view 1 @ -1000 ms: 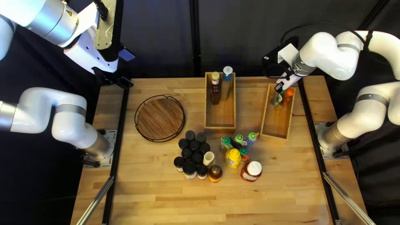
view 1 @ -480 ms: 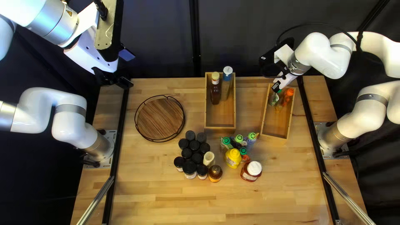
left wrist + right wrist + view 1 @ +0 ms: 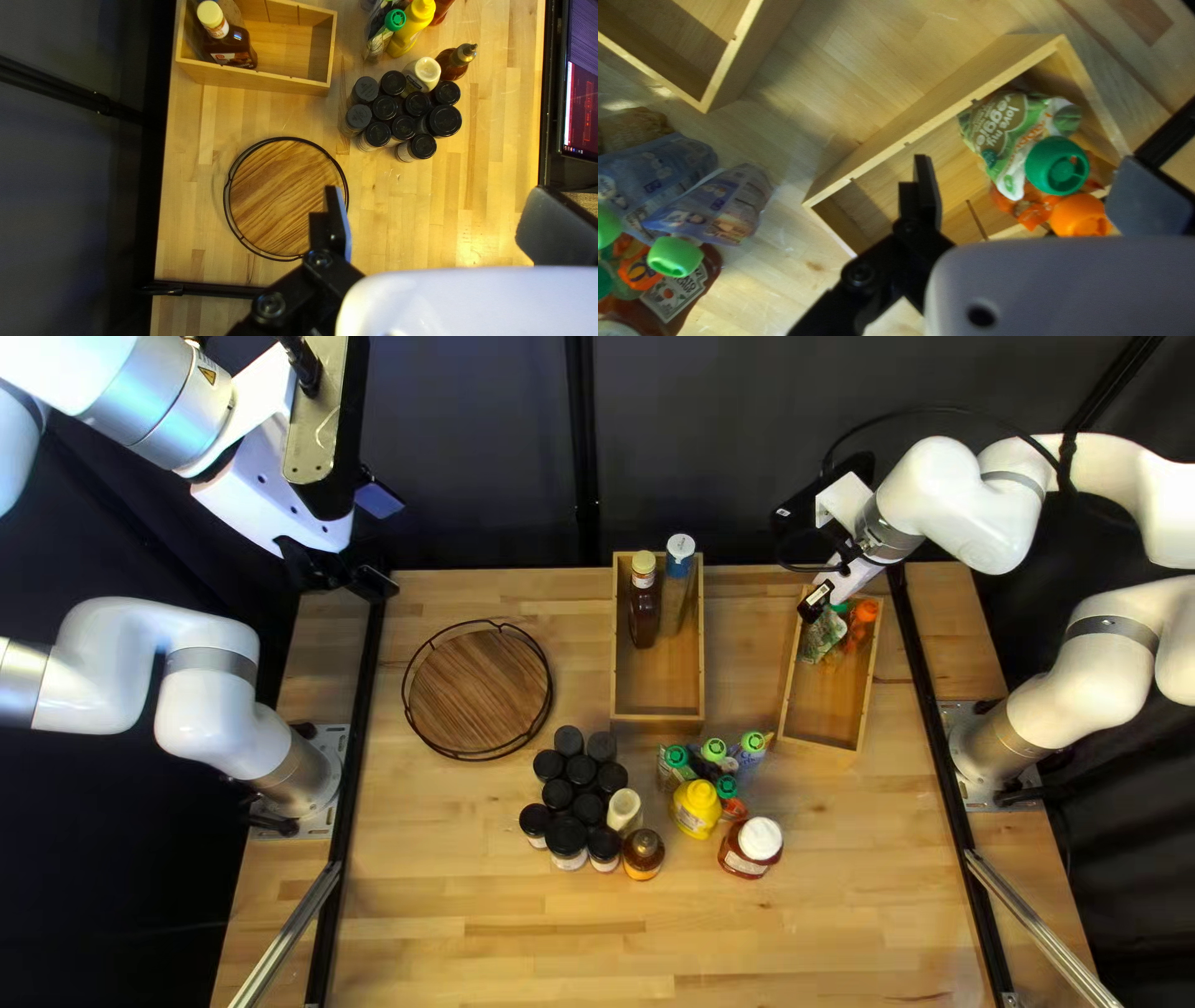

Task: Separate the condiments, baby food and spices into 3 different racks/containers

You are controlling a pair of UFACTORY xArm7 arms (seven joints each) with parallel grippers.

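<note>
While left gripper [image 3: 379, 543] and right gripper [image 3: 820, 594] stand spread, wooden tabletop [image 3: 473, 927], dark curtain [image 3: 479, 461] behind

Round tray [image 3: 479, 697], wooden boxes [image 3: 659, 695], black-lidded jars [image 3: 565, 835]

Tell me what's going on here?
My right gripper is open at the right-hand box, which holds baby food pouches, one green-capped. My left gripper is open, holding nothing. Two bottles stand in the middle box. The spice jars, mustard and more pouches are on the table, waiting to be sorted.
</note>
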